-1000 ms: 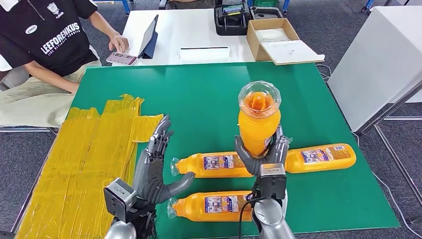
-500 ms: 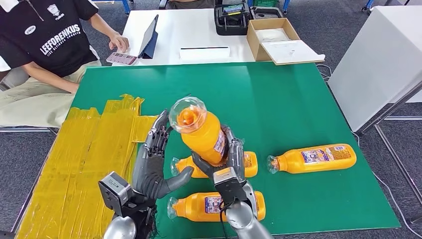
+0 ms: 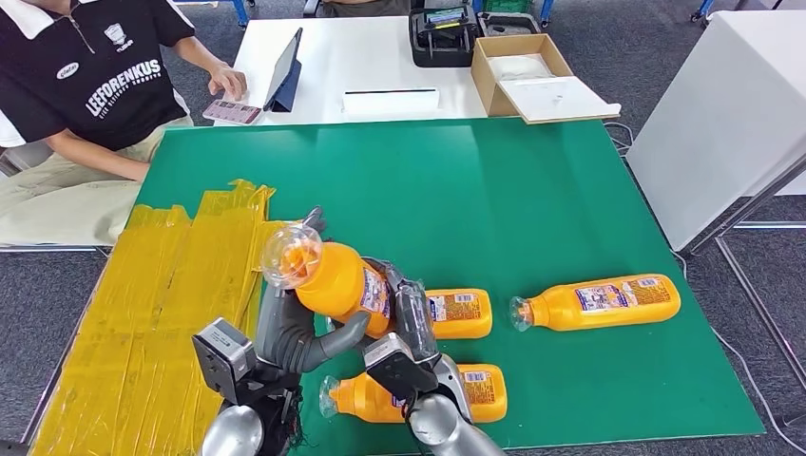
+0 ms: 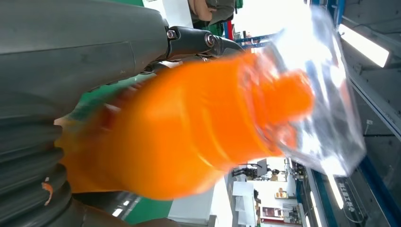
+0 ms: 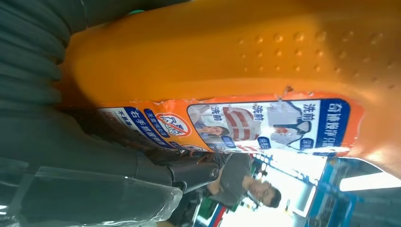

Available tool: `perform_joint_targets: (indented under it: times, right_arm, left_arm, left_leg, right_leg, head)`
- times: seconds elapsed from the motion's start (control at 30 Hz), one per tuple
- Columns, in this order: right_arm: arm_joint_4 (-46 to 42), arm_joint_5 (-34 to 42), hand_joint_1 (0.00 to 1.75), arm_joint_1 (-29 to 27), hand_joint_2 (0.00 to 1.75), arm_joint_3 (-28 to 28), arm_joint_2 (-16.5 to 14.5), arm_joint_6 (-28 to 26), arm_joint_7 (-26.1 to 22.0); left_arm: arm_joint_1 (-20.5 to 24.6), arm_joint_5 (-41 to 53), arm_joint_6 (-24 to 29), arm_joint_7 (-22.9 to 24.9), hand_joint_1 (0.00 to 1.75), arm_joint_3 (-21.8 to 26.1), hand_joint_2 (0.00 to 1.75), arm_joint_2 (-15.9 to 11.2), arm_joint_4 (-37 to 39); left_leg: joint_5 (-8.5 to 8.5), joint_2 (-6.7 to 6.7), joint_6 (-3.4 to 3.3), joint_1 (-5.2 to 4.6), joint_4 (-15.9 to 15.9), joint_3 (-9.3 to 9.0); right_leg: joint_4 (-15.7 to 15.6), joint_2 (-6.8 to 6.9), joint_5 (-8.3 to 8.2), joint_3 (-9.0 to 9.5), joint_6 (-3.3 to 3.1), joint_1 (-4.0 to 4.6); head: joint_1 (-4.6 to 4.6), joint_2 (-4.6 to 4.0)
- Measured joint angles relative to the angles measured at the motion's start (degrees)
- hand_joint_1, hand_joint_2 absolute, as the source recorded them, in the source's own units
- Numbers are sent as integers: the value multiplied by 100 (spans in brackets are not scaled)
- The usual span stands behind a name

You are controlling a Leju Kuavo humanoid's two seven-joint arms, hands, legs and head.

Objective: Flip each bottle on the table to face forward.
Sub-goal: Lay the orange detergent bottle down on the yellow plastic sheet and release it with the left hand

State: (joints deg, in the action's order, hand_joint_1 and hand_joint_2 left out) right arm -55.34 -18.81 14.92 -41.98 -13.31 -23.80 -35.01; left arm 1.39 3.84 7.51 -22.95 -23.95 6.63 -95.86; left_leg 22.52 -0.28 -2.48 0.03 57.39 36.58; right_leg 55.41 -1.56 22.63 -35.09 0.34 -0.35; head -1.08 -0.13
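Swinging from upright at the table's middle toward nine o'clock, the held bottle (image 3: 342,280) now tilts cap-first against the left hand (image 3: 290,323), whose fingers are spread to receive it, apparently for a hand-over regrasp. The right hand (image 3: 404,318) wraps its body. Three bottles (image 3: 594,302) lie on the green table (image 3: 532,180); open room lies toward twelve o'clock, and yellow tape (image 3: 162,285) sits at nine.

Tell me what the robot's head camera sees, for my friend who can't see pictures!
The robot's right hand holds an orange bottle tilted toward its left hand. Three more orange bottles lie on the green table. A person sits at the far corner.
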Motion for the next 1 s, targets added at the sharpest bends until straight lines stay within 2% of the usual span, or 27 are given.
perform_joint_targets:
  times: [0.27,0.53,1.0]
  right_arm:
    - [345,-82,175,103,175,-124,-60,-54,-5]
    - [760,-392,175,292,175,-239,-193,-377,-8]
    - [990,-486,175,442,175,-376,-275,-449,65]
  left_arm:
    - [-45,-9,14,-40,0,39,175,-12,25]
    - [-104,-11,-63,-65,0,131,175,-12,28]
    - [-105,-75,-54,-40,0,256,175,-12,28]
  left_leg:
    - [0,0,0,0,0,1]
    - [-1,0,1,-1,0,0]
    - [-1,0,1,0,0,0]
  right_leg:
    - [0,0,0,0,0,0]
    - [0,0,0,-1,0,0]
    - [0,0,0,-1,0,0]
  head:
    - [1,0]
    - [1,0]
    - [1,0]
